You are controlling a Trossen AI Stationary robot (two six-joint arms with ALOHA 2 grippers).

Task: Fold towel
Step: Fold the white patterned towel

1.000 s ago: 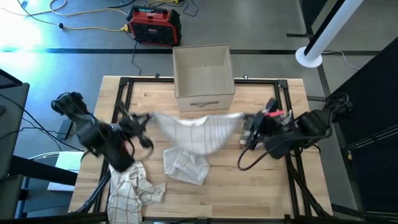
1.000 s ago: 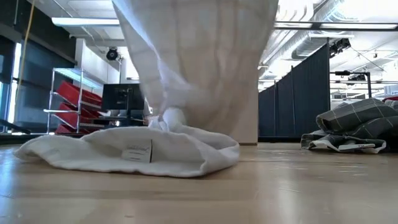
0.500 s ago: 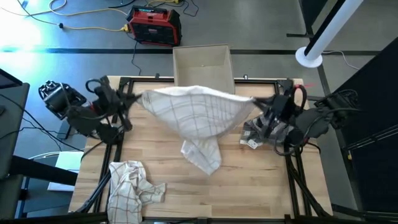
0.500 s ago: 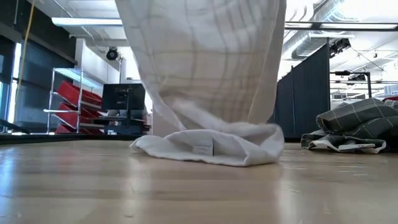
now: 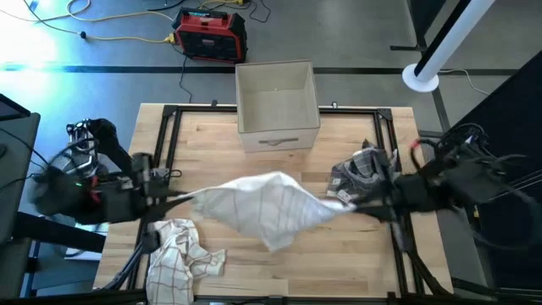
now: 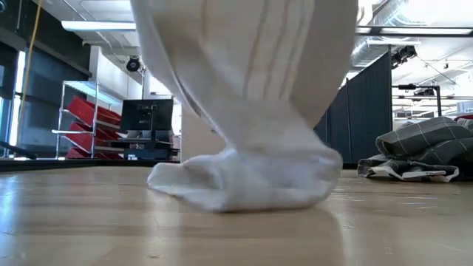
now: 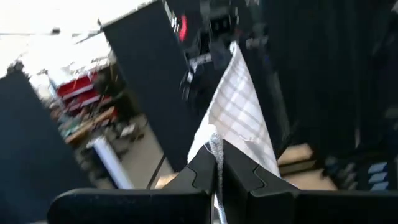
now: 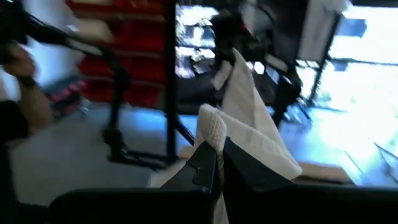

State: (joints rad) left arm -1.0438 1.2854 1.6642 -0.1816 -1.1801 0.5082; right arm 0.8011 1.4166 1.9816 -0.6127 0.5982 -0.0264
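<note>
- High view: left tool (image 5: 180,196) and right tool (image 5: 349,203) each pinch a corner of the white checked towel (image 5: 262,203), stretched above mid-counter (image 5: 339,254); cardboard box (image 5: 276,103) behind, crumpled plaid cloth (image 5: 176,254) near front-left edge
- Low view: towel's (image 6: 251,177) lower end bunched on counter
- Wrist views: both tools clamped on towel corners

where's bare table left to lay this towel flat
The towel hangs stretched between the left gripper and right gripper. Bare wood lies between it and the box, and at the near right. Crowded: the checked cloth near left, the grey cloth far right.
</note>
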